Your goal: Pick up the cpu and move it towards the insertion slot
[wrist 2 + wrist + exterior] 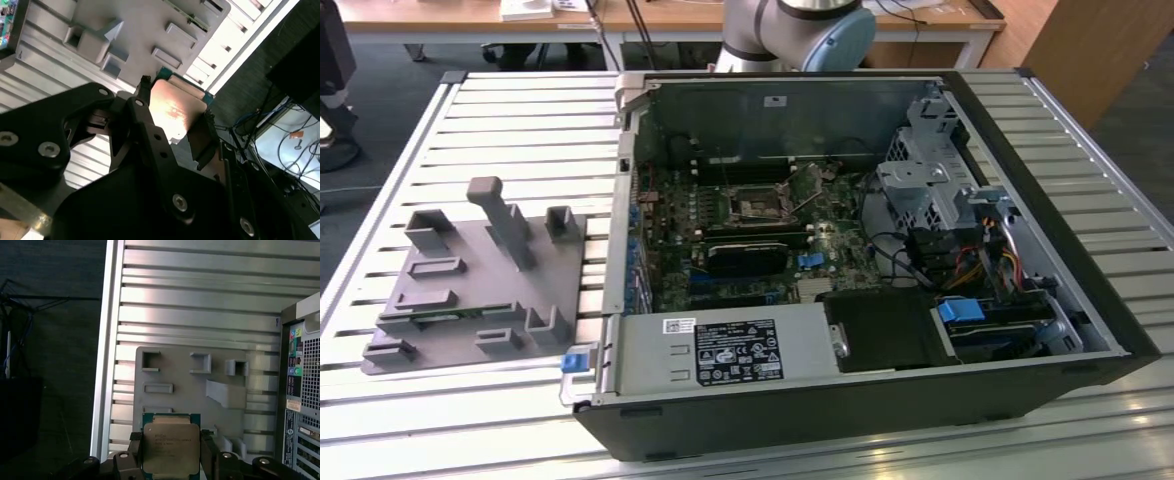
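In both wrist views my gripper is shut on the cpu. It is a flat square chip with a silvery top and a green edge, and a black finger presses on each of two opposite sides. The chip hangs well above the grey fixture plate. In the exterior view the insertion slot, a square silver-framed socket with a dark centre, sits on the motherboard inside the open computer case.
The grey fixture plate, with upright blocks, lies on the slatted aluminium table at the exterior view's left of the case. The case's rear panel with ports stands beside the fixture. The arm's base rises behind the case.
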Tool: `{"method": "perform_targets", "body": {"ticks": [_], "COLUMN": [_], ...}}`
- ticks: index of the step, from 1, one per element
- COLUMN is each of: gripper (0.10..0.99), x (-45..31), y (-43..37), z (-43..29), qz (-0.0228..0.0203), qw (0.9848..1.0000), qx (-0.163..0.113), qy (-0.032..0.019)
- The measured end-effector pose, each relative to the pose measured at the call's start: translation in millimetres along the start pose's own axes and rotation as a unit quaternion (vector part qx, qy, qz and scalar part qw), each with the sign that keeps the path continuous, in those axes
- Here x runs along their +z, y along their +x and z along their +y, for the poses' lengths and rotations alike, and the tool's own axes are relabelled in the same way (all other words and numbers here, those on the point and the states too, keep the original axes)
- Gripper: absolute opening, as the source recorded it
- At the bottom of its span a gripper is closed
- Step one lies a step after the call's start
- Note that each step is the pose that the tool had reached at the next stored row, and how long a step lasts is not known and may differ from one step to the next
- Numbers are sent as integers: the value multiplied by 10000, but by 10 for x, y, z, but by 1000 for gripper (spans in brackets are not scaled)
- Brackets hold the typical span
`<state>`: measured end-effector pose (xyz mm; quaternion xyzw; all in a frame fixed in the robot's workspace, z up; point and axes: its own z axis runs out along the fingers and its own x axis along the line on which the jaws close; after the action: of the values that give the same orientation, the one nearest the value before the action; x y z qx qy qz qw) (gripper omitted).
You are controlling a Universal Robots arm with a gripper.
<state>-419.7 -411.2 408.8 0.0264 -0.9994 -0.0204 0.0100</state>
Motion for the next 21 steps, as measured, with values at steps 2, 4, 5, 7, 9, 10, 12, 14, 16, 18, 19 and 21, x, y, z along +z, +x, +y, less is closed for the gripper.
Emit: {"method": "perform_targets", "body": {"ticks": [2, 4, 5, 7, 9, 10, 12, 14, 16, 18, 19, 21], "gripper": [541, 541, 541, 541, 541, 541, 541, 541, 541, 541, 541, 541], "x": [-1, -2, -2, -1, -3, -3, -4, -5, -5, -6, -6, -6], "y": [-26, -55, -66, -94, -127, -147, -186, -218, -241, -263, -272, -291], "z": [-1, -3, -3, -5, -7, -8, -10, -11, -13, -14, -14, -15], "qz": [0, 0, 1, 0, 0, 0, 0, 0, 0, 0, 0, 0], "qw": [10000, 10000, 10000, 10000, 10000, 10000, 10000, 10000, 10000, 10000, 10000, 10000], "qx": [0, 0, 0, 0, 1, 0, 0, 0, 0, 0, 0, 0], "qy": [0, 0, 0, 0, 0, 0, 0, 0, 0, 0, 0, 0]}}
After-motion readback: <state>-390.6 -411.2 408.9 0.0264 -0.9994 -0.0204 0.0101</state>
